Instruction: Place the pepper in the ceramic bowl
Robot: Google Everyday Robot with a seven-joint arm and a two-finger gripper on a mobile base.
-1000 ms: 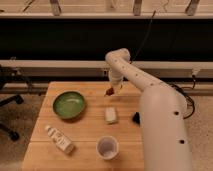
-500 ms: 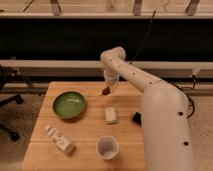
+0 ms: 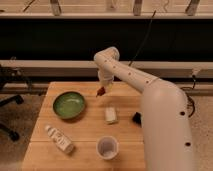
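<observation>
The green ceramic bowl [image 3: 69, 105] sits on the left part of the wooden table [image 3: 90, 131]. My gripper [image 3: 102, 89] hangs above the table's far middle, to the right of the bowl and clear of it. It is shut on the small dark red pepper [image 3: 100, 91], which pokes out below it, held above the tabletop. The white arm reaches in from the right and hides the table's right side.
A white block [image 3: 110, 115] lies mid-table. A translucent white cup [image 3: 107, 147] stands near the front edge. A white bottle [image 3: 59, 138] lies at the front left. A black object [image 3: 136, 118] sits by the arm. A chair [image 3: 7, 100] stands left.
The gripper with the pepper has moved left across the back of the table, closer to the bowl. The things on the table have not moved.
</observation>
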